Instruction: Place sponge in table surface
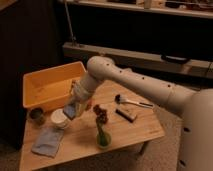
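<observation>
The blue sponge (70, 111) hangs just below my gripper (75, 102), well above the wooden table (125, 137), by the front right corner of the yellow bin. It sits right next to a white cup. The gripper reaches down from the white arm (130, 85) and looks shut on the sponge. The sponge does not touch the table top.
A yellow bin (47, 87) stands at the back left. A white cup (59, 119), a dark small bowl (36, 116) and a blue cloth (47, 141) lie at the front left. A vase with flowers (102, 132), a black block (126, 115) and a brush (131, 102) are to the right.
</observation>
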Tool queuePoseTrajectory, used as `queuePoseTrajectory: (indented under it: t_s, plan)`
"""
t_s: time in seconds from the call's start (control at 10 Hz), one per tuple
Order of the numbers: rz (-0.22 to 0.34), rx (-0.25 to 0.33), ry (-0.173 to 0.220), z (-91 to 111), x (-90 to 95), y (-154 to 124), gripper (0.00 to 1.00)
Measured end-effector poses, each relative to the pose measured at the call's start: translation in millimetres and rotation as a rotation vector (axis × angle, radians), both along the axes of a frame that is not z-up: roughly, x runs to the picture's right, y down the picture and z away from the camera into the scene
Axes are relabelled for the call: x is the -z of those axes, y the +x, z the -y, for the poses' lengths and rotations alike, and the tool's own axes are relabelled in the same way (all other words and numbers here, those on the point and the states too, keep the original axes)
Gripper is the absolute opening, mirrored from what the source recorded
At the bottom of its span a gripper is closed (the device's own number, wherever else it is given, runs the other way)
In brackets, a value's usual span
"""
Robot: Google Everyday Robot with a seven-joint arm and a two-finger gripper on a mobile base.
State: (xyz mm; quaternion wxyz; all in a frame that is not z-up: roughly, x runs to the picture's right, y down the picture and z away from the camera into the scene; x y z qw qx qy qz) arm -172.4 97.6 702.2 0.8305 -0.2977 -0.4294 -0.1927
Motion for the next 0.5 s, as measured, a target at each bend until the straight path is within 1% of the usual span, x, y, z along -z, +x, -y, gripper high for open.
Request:
queuePoseTrajectory:
  t_s: [0.1, 0.2, 0.4, 0.5]
  plan:
    - [0.004, 0.005, -0.030, -29, -14.9, -9, 0.00]
    - [0.002, 0.007, -0.050, -47, -26.1, -13, 0.00]
    - [-0.006, 0.011, -0.100, -91, -54.0, -20, 0.00]
    - [-0.008, 0.020, -0.129, -115, -64.9, -25, 0.00]
